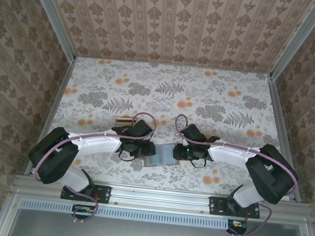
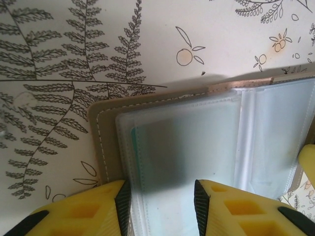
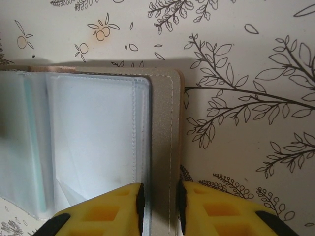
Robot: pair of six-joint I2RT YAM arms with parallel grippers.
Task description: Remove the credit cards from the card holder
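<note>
left gripper [image 2: 160, 196]: jaws partly apart, nothing pinched. It is low over the left panel of the card holder [image 2: 106, 128], with a clear sleeve [image 2: 182, 142] lying between the pads.
right gripper [image 3: 161, 196]: jaws narrowly apart, with the holder's stitched grey-brown border [image 3: 160, 123] between the pads. Can't tell if it is clamped or just straddled.
card holder: lies open and flat on the tabletop [image 1: 166, 91], near the front edge, between the two grippers. Clear sleeves face up.
cards: a faint teal-tinted rectangle shows inside the sleeves. Can't tell if it's a card.
other: small tan item [image 1: 124, 122] on the tabletop just behind the left arm, partly hidden.
</note>
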